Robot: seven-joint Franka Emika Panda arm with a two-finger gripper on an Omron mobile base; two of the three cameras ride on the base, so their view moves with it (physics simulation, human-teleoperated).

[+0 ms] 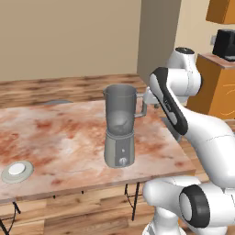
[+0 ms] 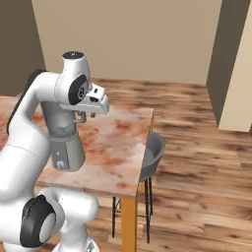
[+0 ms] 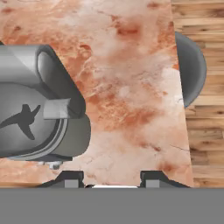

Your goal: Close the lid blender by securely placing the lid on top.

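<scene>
The grey blender (image 1: 120, 131) stands upright near the front middle of the reddish marble table (image 1: 55, 133), its jar open at the top and its handle turned right. From above, its jar mouth with the blade (image 3: 26, 118) lies at the left of the hand view. The lid (image 1: 17, 170), a pale disc with a white knob, lies flat near the table's front edge, far from the blender. My gripper (image 2: 82, 118) hovers above the table just right of the jar's handle (image 3: 61, 92), with its fingertips (image 3: 70, 178) wide apart and nothing between them, so it is open.
A grey chair (image 2: 153, 152) is tucked under the table's right edge (image 3: 190, 68). Orange wooden cabinets (image 1: 220, 87) with a black appliance (image 1: 225, 43) stand at the far right. Wood floor surrounds the table.
</scene>
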